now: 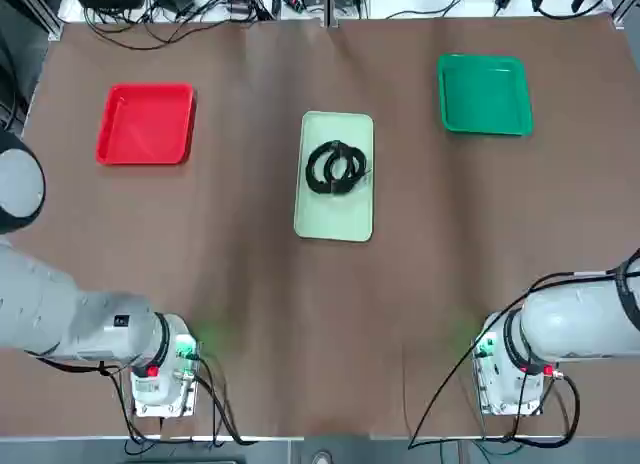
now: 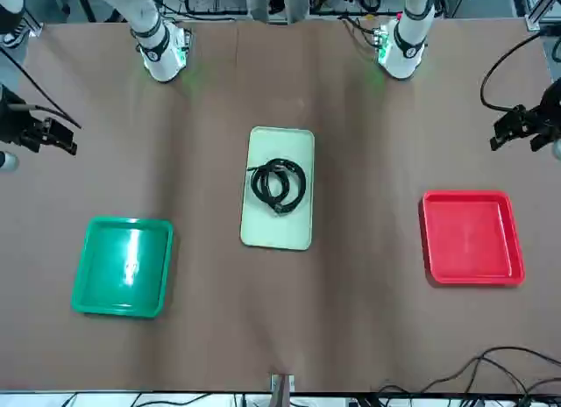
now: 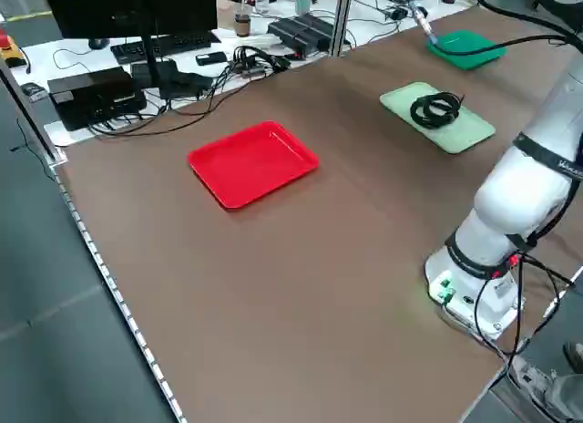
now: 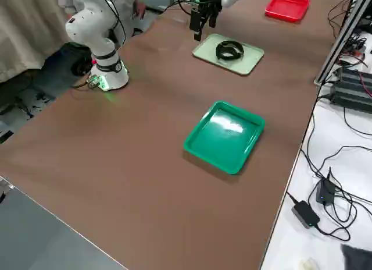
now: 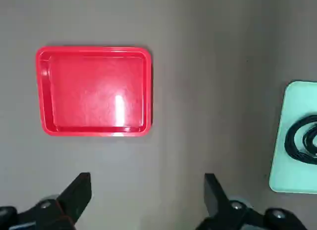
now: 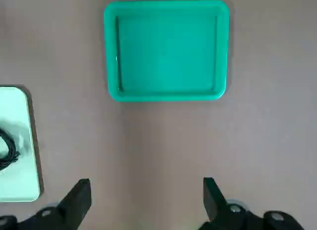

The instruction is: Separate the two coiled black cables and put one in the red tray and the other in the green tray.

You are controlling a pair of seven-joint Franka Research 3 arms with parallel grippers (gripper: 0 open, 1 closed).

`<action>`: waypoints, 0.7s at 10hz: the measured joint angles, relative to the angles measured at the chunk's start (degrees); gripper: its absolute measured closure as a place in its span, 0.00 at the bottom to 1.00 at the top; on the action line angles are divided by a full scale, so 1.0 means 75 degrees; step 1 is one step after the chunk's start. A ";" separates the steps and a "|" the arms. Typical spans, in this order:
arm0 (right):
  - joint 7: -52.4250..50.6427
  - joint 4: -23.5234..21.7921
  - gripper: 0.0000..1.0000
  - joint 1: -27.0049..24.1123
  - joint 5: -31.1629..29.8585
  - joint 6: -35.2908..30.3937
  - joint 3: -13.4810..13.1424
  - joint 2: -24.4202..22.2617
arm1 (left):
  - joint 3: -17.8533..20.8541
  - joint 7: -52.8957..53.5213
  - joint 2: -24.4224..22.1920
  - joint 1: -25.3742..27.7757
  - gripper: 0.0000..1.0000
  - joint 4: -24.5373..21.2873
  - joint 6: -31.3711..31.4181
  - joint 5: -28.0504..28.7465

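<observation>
Two coiled black cables [image 1: 338, 168], apparently overlapping, lay on a pale green tray [image 1: 313, 217] between the red tray [image 1: 147, 124] and green tray [image 1: 486, 94], well apart from the spread jaws of the left gripper [image 5: 148, 190] and right gripper [image 6: 147, 193], both above the brown table [image 1: 250, 284].

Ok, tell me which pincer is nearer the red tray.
The left. The left pincer hangs open, raised on the robot's side of the red tray; the right pincer is across the table, toward the robot's right.

Two coiled black cables [image 1: 340, 170], one red tray [image 1: 146, 124], one green tray [image 1: 486, 95], one pale mint-green tray [image 1: 312, 212], two robot arms [image 1: 60, 304]
</observation>
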 joint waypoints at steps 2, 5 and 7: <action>0.0000 -0.0001 0.00 0.0000 0.0000 -0.0001 0.0000 0.0000 | -0.0015 0.0000 0.0002 0.0000 0.00 -0.0004 0.0029 0.0001; 0.0000 -0.0075 0.00 0.0000 0.0010 -0.0024 0.0001 0.0001 | -0.0030 0.0000 0.0028 -0.0001 0.00 -0.0004 0.0043 0.0002; 0.0000 -0.0182 0.00 0.0000 0.0016 -0.0023 0.0007 0.0002 | -0.0051 0.0000 0.0034 -0.0006 0.01 -0.0004 0.0035 0.0002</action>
